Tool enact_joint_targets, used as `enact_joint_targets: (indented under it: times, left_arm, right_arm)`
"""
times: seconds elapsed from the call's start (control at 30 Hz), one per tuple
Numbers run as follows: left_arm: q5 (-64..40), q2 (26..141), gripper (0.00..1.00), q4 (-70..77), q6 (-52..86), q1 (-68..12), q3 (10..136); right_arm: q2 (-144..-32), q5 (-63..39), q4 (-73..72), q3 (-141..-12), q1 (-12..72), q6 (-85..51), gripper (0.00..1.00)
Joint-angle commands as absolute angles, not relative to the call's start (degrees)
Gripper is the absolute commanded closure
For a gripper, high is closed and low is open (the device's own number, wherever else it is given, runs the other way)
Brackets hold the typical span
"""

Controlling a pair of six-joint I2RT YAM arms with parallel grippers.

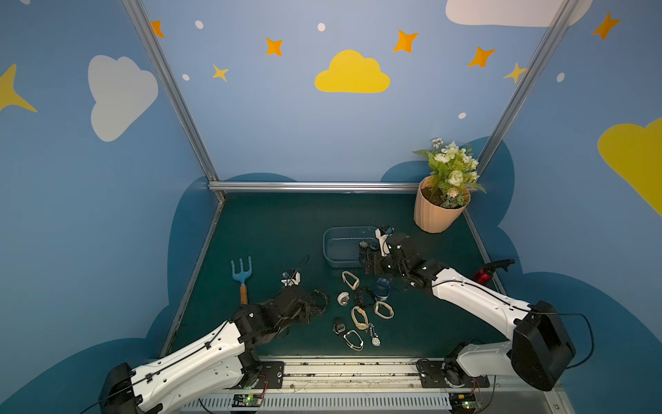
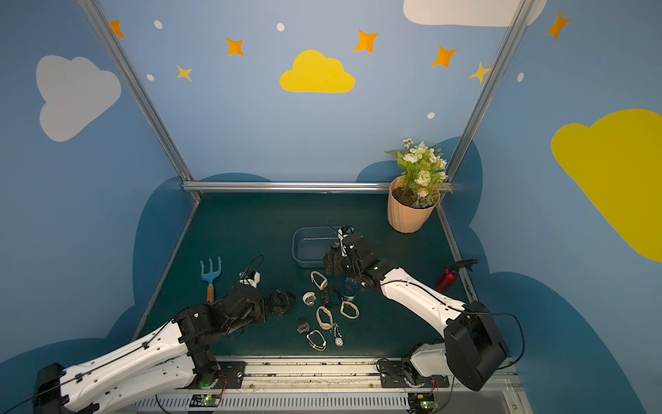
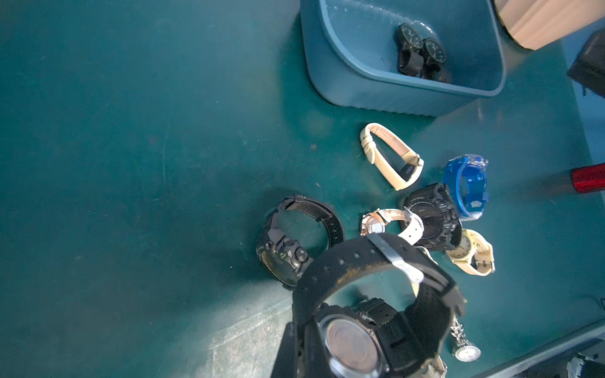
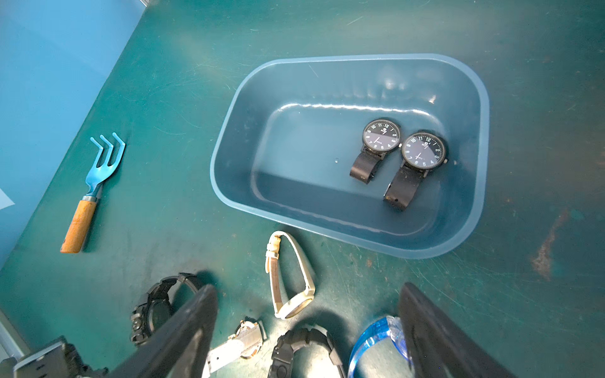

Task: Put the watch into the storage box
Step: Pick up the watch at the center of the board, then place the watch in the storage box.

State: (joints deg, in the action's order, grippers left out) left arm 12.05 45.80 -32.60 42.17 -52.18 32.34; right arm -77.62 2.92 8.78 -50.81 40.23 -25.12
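My left pincer [image 1: 312, 305] is clamped on a chunky black watch [image 3: 370, 261], left of the loose pile [image 1: 359, 317]. Its strap looks bendy, so the stiff, weighty case is the safer hold. My right pincer [image 4: 306, 291] gapes empty by the far storage box [image 4: 235, 144].

This is a robot lab's recording booth, dressed up to look like a child's room. Bare aluminium posts [image 1: 172, 89] frame thin panel walls painted sky blue, with a yellow cloud [image 1: 353, 73] and orange stars stuck on. Two white and black arms [image 1: 200, 362] are bolted to a metal rail [image 1: 351, 369] at the front edge, with bare circuit boards [image 1: 247, 399] glowing green beside a slotted cable duct. On the scuffed dark green tabletop [image 1: 272, 229] sit unrelated props: an artificial plant in a flower pot [image 1: 435, 215], a hand rake [image 1: 241, 274], a red spray bottle [image 1: 481, 276] and a scatter of watches [image 3: 429, 219].
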Motion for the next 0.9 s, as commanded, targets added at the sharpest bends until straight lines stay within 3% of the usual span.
enact_joint_targets:
  times: [0.0,0.3,0.63,0.87]
  left_arm:
    - [12.29,45.98,0.96,-31.63,38.88,-52.25,36.04]
    - [11.86,60.59,0.96,-26.76,29.95,-48.42,48.88]
    - [4.35,77.80,0.96,-20.39,23.46,-39.07,61.30]
    - [0.22,92.64,0.96,-24.52,20.65,-34.15,73.99]
  right_arm:
    - [-76.66,2.97,8.78,-52.21,40.43,-25.45,0.12]
    - [-73.59,5.15,10.46,-50.67,40.28,-26.36,0.12]
    - [-67.59,6.73,12.73,-47.39,39.53,-26.23,0.12]
    - [-65.63,4.66,12.66,-45.88,39.27,-25.46,0.12]
